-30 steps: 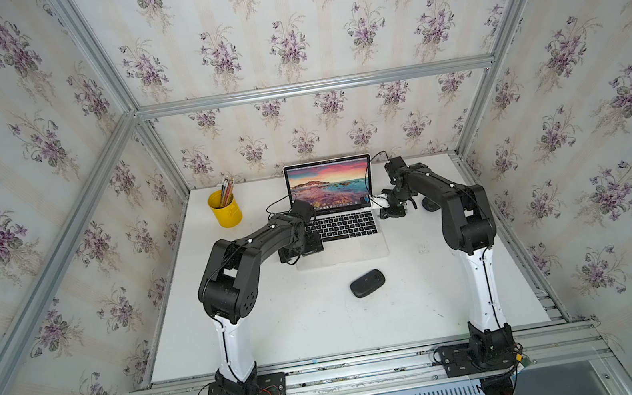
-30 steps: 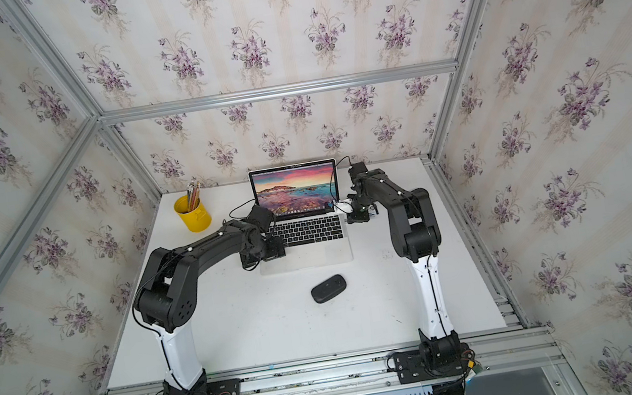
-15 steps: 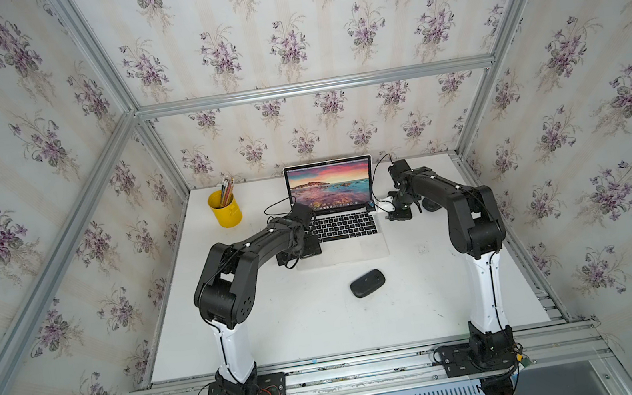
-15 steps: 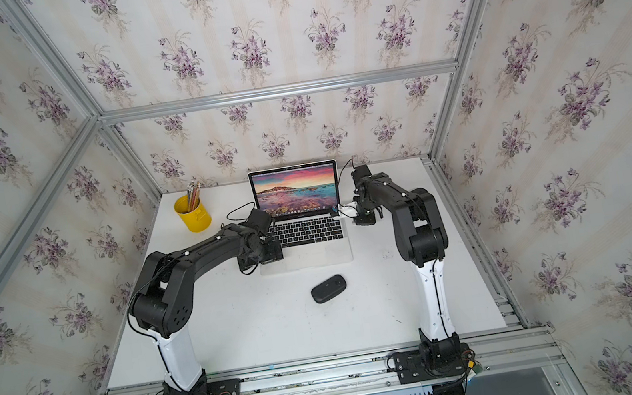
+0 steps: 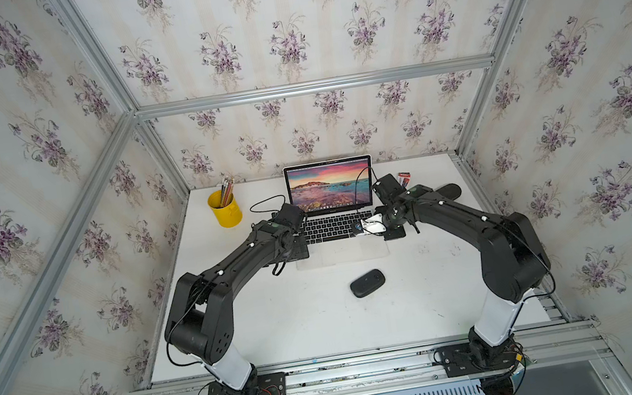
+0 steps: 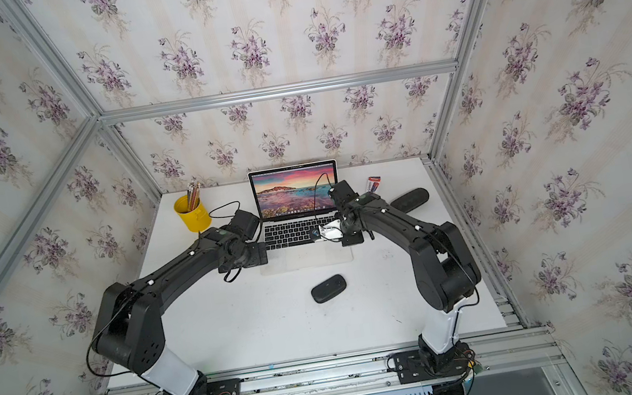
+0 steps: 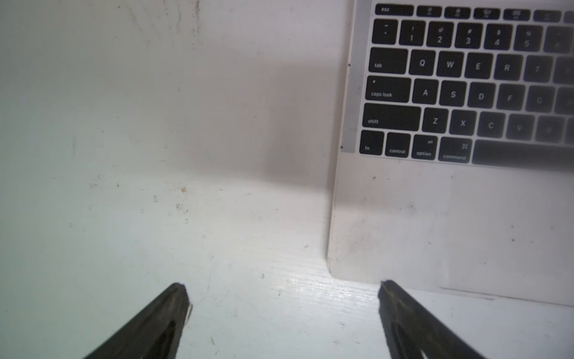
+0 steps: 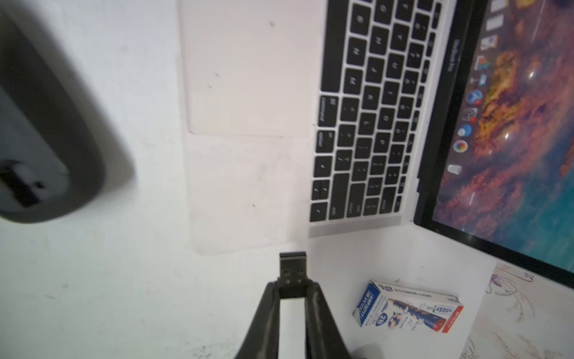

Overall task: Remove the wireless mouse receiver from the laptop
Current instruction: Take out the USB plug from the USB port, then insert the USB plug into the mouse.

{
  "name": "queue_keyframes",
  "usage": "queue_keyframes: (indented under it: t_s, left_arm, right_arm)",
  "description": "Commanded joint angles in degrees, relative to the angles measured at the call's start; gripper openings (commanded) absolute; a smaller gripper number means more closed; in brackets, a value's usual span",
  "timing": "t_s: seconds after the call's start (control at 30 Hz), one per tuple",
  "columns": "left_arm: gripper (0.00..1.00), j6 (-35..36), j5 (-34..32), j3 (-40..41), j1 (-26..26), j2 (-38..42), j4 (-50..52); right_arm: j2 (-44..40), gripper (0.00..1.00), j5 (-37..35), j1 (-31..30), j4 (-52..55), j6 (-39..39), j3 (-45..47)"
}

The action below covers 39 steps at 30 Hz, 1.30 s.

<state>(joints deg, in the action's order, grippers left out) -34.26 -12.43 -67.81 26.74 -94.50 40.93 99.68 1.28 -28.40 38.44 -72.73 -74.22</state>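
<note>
The laptop (image 5: 331,196) stands open at the back of the table in both top views, its sunset screen (image 6: 296,191) lit. In the right wrist view my right gripper (image 8: 293,287) is shut on the black end of the wireless mouse receiver (image 8: 293,269). The receiver's metal plug is bare and hangs just off the right edge of the laptop (image 8: 248,186), above the table. In a top view the right gripper (image 5: 393,234) sits beside that edge. My left gripper (image 7: 283,287) stands open over bare table at the front left corner of the laptop (image 7: 403,217), with nothing between its fingers.
A black oval mouse (image 5: 367,283) lies in front of the laptop. A yellow pencil cup (image 5: 225,209) stands at the back left. A small blue and red box (image 8: 410,309) and a black oblong case (image 5: 447,190) lie to the right of the laptop.
The right arm's elbow has swung outward, and its gripper has come slightly toward the front along the laptop's right edge. The left arm has risen and shifted sideways.
</note>
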Motion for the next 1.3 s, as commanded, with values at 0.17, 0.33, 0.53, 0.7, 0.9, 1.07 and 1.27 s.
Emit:
queue_keyframes:
  t_s: [0.17,0.33,0.53,0.7,0.9,1.07,1.27]
  left_arm:
    - [0.99,0.3,-1.9,4.0,0.0,6.0,-1.1]
    - [0.99,-0.5,-1.5,5.5,0.1,7.4,-1.5]
    - [0.99,-1.2,-1.1,6.0,0.1,7.7,-1.4]
    - [0.99,-1.2,-0.9,6.1,0.2,7.6,-1.3]
    - [0.99,-1.2,-0.8,6.4,0.2,7.6,-1.4]
    - [0.99,-1.1,-0.9,6.8,0.2,7.8,-1.6]
    - [0.99,-1.0,-1.0,7.0,0.2,7.9,-1.7]
  right_arm:
    - [-6.8,0.00,-5.3,-10.5,0.0,6.3,7.6]
    - [-7.8,0.00,-6.9,-14.3,2.7,7.3,9.7]
    - [-8.3,0.00,-6.9,-15.8,3.0,7.5,11.8]
    - [-7.6,0.00,-7.0,-15.9,3.1,7.5,11.7]
    - [-6.1,0.00,-7.2,-15.9,3.4,7.8,11.9]
    - [-4.9,0.00,-8.3,-15.8,3.7,8.0,12.0]
    - [-4.5,0.00,-8.9,-15.8,3.6,8.0,12.4]
